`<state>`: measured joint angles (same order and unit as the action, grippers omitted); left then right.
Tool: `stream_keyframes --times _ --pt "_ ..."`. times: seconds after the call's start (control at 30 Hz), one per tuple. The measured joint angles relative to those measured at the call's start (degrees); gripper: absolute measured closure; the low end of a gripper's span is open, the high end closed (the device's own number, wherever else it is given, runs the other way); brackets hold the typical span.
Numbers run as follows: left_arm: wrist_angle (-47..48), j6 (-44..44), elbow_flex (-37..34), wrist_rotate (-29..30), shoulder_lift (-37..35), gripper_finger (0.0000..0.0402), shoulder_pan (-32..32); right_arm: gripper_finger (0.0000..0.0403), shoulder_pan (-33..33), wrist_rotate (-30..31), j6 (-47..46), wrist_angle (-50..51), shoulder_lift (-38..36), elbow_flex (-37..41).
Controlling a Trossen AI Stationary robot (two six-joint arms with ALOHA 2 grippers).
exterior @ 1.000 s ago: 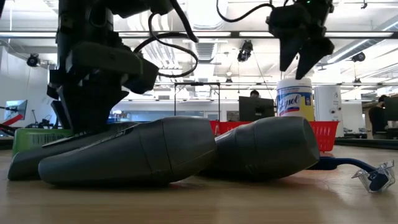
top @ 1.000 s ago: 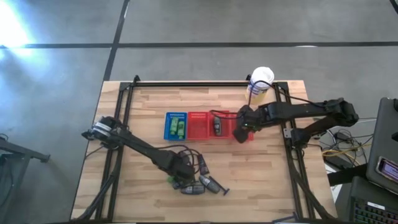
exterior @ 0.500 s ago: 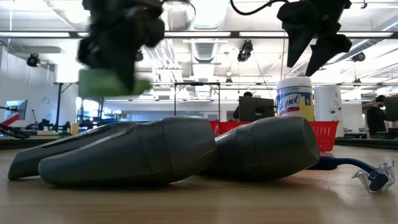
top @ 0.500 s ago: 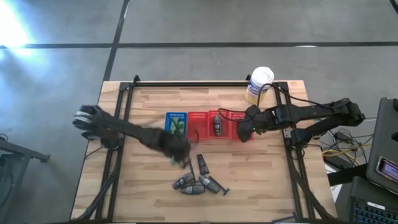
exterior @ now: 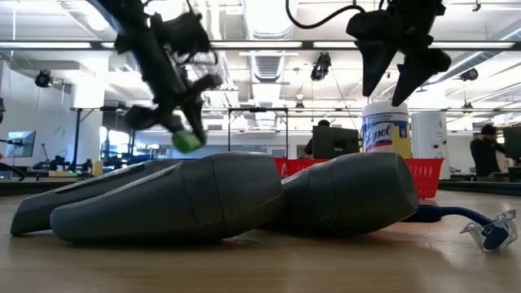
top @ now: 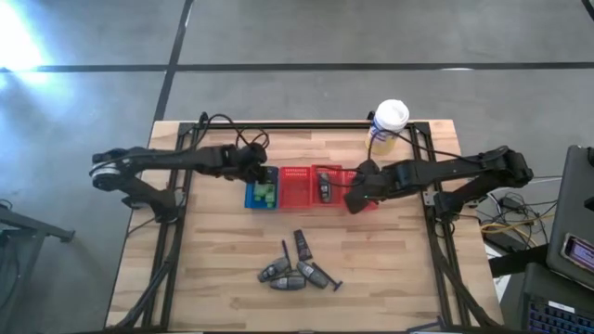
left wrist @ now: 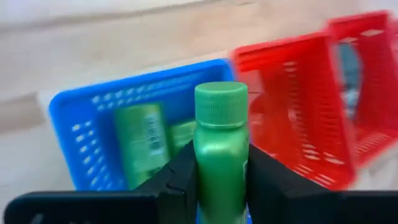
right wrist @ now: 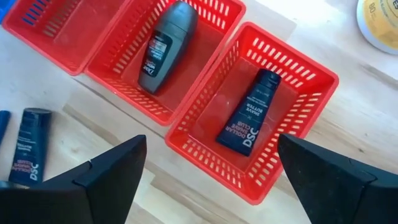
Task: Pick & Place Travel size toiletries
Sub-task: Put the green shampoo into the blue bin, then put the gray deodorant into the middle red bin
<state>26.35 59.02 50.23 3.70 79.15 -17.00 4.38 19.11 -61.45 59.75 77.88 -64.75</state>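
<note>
L gripper [left wrist: 221, 180] clamped on green bottle [left wrist: 221, 143], cap pointing out past fingertips, held above blue basket [top: 262, 188] w/ green items already inside. R gripper [top: 356, 199] spread wide, empty, over red baskets [right wrist: 205, 81]: grey bottle [right wrist: 166, 43] in one, black tube [right wrist: 249, 118] in next. Remaining toiletries [top: 295, 269] clustered near front table edge, well apart from both grippers. Bare wood [top: 390, 260] between cluster & baskets. Canister [top: 387, 125] at back right corner.
</note>
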Motion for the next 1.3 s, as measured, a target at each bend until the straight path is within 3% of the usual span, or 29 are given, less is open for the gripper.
stream_keyframes --times 0.27,0.5,0.77,1.07,1.3 --pt "0.0 0.1 -2.4 1.7 -1.3 0.0226 1.1 0.0039 0.5 -0.9 1.1 -0.1 4.5 -2.8" --pt "2.1 -10.9 1.7 1.9 -5.3 0.0169 2.2 0.0037 1.3 -7.2 6.3 -0.1 7.4 -3.8" --pt "6.9 -19.9 1.7 1.3 -11.7 0.0168 12.1 0.0037 5.2 -13.1 7.5 -2.4 8.5 -3.0" --pt "7.2 -15.7 -0.2 7.8 -15.2 0.0168 27.3 0.0037 15.3 -15.7 2.2 -14.0 10.7 -3.0" --pt "13.2 -20.4 -0.9 11.1 -16.4 0.0168 29.5 0.0037 20.5 -13.1 -1.3 -22.1 21.5 -8.0"
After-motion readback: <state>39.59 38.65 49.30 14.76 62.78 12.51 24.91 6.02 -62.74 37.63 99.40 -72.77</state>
